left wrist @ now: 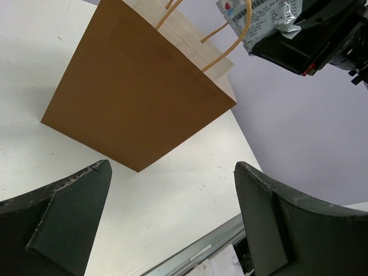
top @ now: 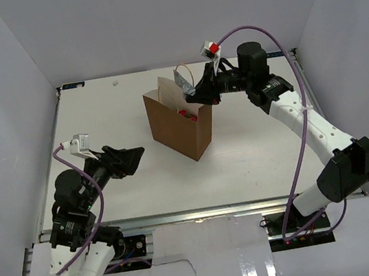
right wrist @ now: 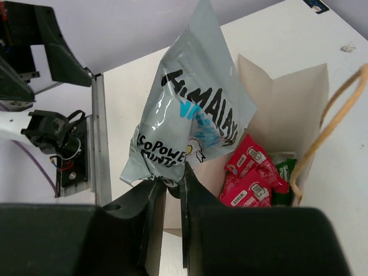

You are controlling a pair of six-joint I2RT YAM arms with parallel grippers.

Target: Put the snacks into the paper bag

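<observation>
Right jaws pinch pale-blue packet (right wrist: 195, 109) — long axis straight outward, over paper bag (top: 172, 122); left jaws gape.

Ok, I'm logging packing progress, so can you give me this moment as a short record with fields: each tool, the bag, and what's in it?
right tool: shut on the blue-silver packet, holding it just above the bag's open top
left tool: open, holding nothing, facing the bag but apart from it
paper bag: upright on the table, top open
inside bag: red packets and a green packet
step state: held packet not yet released
</observation>
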